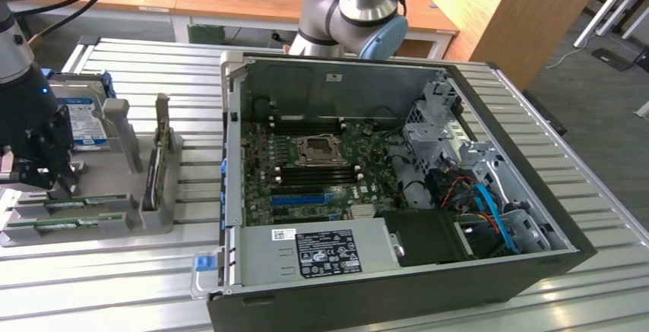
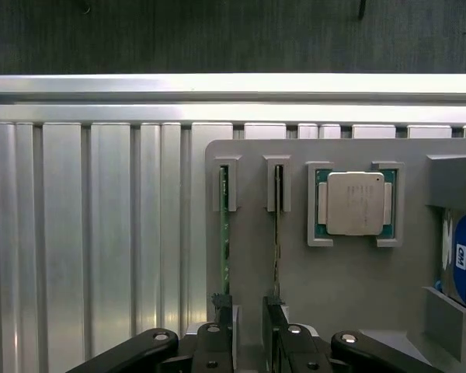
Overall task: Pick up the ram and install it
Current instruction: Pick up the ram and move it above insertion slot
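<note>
Wrist view: the first ram stick [image 2: 224, 233] and the second ram stick [image 2: 277, 233] are seen edge-on, slotted side by side in a grey holder [image 2: 334, 287]. The gripper [image 2: 248, 311] is partly open with nothing gripped, one fingertip at the end of each stick. A processor chip [image 2: 356, 203] is seated just beside the second. The open computer case [image 1: 457, 294] is placed at the exterior view's right.
</note>
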`<state>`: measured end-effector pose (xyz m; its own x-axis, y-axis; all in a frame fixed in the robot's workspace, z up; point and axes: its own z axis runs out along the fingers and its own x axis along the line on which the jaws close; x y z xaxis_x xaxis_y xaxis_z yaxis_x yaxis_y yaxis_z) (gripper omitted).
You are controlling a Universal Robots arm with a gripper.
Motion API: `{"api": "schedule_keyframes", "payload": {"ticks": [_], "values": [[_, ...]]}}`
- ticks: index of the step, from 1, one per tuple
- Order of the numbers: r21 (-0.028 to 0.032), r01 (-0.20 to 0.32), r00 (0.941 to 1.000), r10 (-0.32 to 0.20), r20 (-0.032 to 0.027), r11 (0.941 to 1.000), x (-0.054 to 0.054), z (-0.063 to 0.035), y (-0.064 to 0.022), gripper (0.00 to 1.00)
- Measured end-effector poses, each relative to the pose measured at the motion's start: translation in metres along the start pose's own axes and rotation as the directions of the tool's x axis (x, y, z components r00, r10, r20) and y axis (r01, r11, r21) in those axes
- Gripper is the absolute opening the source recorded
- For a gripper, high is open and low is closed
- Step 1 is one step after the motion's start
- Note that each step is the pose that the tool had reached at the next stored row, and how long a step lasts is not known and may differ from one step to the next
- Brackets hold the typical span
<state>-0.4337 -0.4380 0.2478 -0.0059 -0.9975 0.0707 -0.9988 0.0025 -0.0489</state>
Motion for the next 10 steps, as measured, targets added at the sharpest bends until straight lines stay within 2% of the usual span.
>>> {"api": "schedule_keyframes", "payload": {"ticks": [10], "values": [[0.0002,0.000,1.0000,0.000,0.0005,1.0000,0.0018,0.0003,-0.0001,0.30]]}}
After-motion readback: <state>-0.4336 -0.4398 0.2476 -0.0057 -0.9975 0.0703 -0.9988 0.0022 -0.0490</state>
